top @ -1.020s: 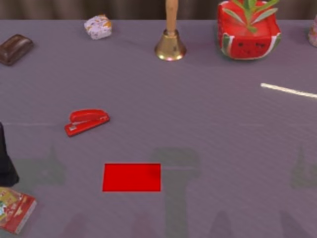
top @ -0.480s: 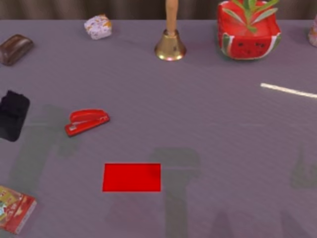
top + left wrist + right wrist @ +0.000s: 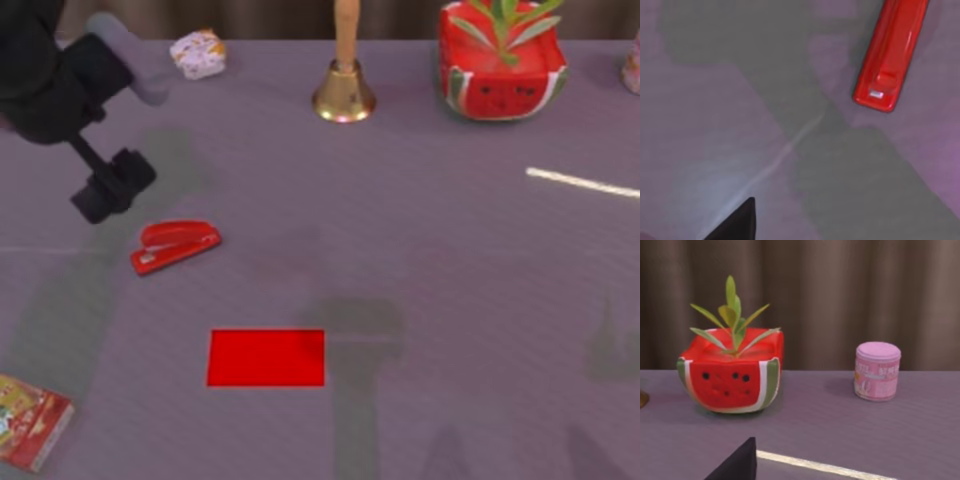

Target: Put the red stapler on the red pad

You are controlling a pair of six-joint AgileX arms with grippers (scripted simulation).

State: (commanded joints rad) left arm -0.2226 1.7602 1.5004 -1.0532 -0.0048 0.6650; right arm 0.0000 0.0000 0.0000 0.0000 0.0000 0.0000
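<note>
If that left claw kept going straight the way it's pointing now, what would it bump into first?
Probably bare table. The left gripper hangs above and just beyond the red stapler, and its wrist view shows tabletop ahead with the stapler off to one side. Height is unclear.

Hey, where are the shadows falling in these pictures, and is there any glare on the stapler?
Top view: a broad soft shadow runs from the left gripper down the table's left side, passing beside the red stapler. Left wrist view: dark shadow bands cross the cloth, and the stapler's top carries a thin white glint. Right wrist view: the watermelon planter and pink tin cast soft shadows.
</note>
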